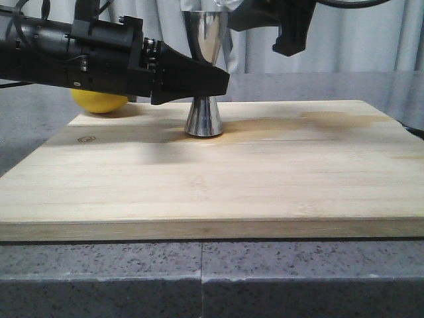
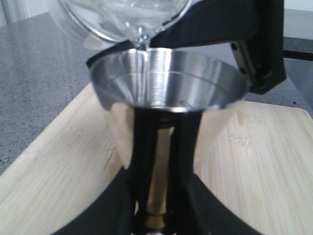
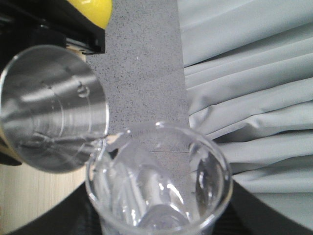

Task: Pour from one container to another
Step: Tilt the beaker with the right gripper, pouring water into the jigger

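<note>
The steel jigger (image 1: 204, 118) stands upright on the wooden board (image 1: 265, 179). My left gripper (image 1: 213, 85) comes in from the left and is shut on its narrow waist. In the left wrist view the black fingers (image 2: 142, 147) flank the jigger (image 2: 168, 83) below its open upper cup. The clear glass beaker (image 2: 117, 19) is tilted above that cup, its lip over the rim, and a thin clear stream (image 2: 142, 41) runs in. My right gripper (image 3: 156, 223) is shut on the beaker (image 3: 156, 181), whose lip is just above the jigger's rim (image 3: 54, 107). In the front view the right gripper (image 1: 291, 30) hangs high, with the beaker mostly cut off.
A yellow lemon (image 1: 99, 103) lies behind the board's far left corner, under the left arm, also the lemon (image 3: 93, 10) in the right wrist view. The board rests on a grey speckled counter (image 1: 199, 278). A pale curtain (image 1: 371, 33) hangs at the back.
</note>
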### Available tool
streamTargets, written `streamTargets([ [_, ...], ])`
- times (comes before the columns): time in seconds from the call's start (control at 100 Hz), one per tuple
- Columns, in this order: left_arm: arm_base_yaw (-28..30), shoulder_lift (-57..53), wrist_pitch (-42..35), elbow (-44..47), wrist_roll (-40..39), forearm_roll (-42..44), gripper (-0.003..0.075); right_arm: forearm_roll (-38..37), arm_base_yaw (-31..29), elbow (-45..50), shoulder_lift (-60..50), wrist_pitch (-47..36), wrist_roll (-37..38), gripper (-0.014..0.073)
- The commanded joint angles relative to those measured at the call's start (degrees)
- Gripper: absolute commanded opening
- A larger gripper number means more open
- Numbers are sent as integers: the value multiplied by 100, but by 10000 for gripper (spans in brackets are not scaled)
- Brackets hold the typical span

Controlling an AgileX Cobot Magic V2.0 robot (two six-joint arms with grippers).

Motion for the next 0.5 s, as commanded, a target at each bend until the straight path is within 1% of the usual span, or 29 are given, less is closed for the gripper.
streamTargets([
  [0.0, -38, -261, 615, -165, -21, -496, -19, -68, 4, -214, -189, 72, 7, 279],
  [0.49, -38, -261, 615, -165, -21, -496, -19, -129, 4, -214, -189, 155, 7, 279],
])
